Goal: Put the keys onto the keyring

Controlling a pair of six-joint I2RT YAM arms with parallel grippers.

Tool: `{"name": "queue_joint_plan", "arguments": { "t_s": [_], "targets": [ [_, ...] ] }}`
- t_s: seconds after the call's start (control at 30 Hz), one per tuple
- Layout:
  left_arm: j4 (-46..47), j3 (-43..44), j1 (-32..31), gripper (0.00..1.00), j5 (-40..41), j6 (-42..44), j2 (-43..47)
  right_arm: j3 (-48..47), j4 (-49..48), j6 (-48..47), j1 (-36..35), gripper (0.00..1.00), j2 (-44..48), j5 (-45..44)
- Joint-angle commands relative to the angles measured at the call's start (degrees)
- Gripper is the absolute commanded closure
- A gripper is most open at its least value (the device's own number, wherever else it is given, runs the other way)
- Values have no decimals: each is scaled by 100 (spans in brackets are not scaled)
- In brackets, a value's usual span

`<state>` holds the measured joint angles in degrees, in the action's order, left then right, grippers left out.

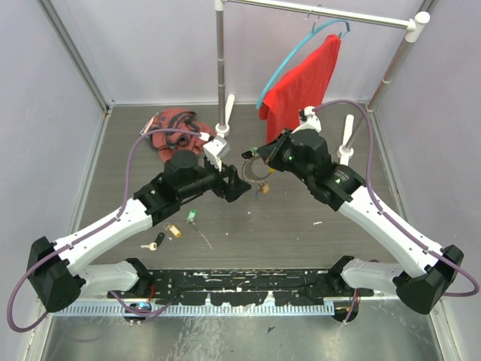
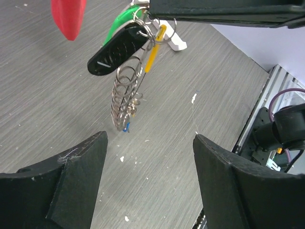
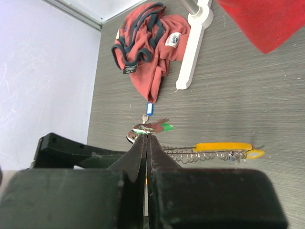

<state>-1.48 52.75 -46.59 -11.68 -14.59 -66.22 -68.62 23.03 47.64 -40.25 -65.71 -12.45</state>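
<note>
Above the grey wood-grain table, my right gripper is clenched on the silver coiled-wire keyring and my left gripper stands released, empty, facing it; next, I judge, it must close on the coiled-wire keyring that the right gripper holds.

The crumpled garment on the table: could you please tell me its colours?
The crumpled garment is red with navy trim, clearest in the right wrist view.

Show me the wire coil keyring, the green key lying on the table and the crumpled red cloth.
wire coil keyring (image 2: 125, 93): left wrist view, middle of the hanging coil.
green key (image 1: 192, 216): top external view, its green head.
crumpled red cloth (image 3: 155, 62): right wrist view, the red fabric near its middle.
</note>
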Motion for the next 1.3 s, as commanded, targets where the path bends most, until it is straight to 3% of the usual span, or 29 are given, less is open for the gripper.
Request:
{"name": "queue_joint_plan", "arguments": {
  "t_s": [0.0,0.57,0.9,1.0,1.07,1.2,1.27],
  "targets": [
    [335,307,-38,21,126,181,-190,-351,-338,228,23,99,238,248],
    [802,455,-53,54,254,-48,-532,-403,-455,472,21,99,403,568],
    [734,489,-54,100,340,-93,-445,-325,-483,490,25,99,590,394],
    [470,564,-52,100,349,-36,-344,-265,-475,429,26,99,669,265],
    [8,774,-57,100,383,59,-265,-216,-449,280,20,89,744,88],
    [-1757,1567,-53,100,610,410,-323,-290,-49,-272,25,52,953,-860],
    [-3009,2227,-54,100,727,535,-535,-319,171,-513,24,45,1088,-1345]
  ]
}}
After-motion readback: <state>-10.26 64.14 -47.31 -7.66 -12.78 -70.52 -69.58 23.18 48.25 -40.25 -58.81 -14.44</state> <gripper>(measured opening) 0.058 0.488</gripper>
